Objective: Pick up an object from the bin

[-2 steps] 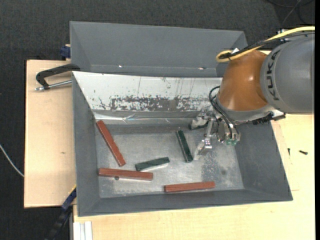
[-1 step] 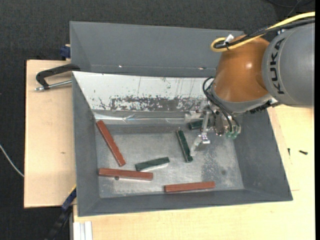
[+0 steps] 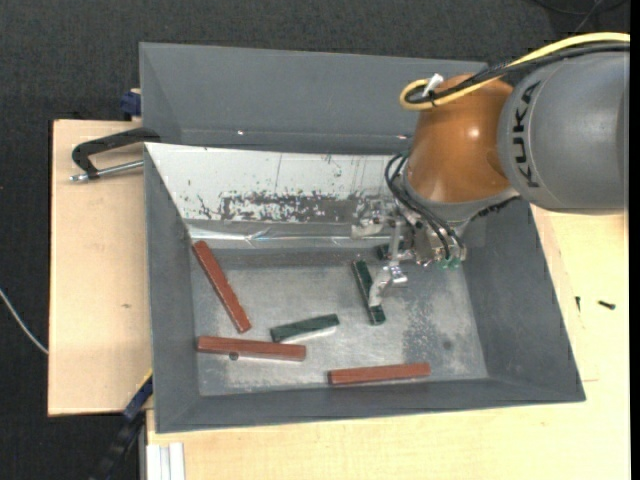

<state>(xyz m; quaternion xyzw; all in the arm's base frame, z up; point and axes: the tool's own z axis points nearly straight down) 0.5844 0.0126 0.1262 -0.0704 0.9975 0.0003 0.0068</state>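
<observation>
The grey bin (image 3: pixel 170 268) takes my arm (image 3: pixel 560 118) at its right side, wrist tipped down, my tool (image 3: pixel 398 268) low near the floor; its width I cannot tell. Just beneath its tip lies a dark green stick (image 3: pixel 365 282): likely light, stiff, smooth, best pinched across its narrow middle

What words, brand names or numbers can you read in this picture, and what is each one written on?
"KUKA": dark letters running down the side of the grey robot arm, next to its orange cover.
No other text: the brown sticks and green sticks in the bin carry no readable marks.
</observation>
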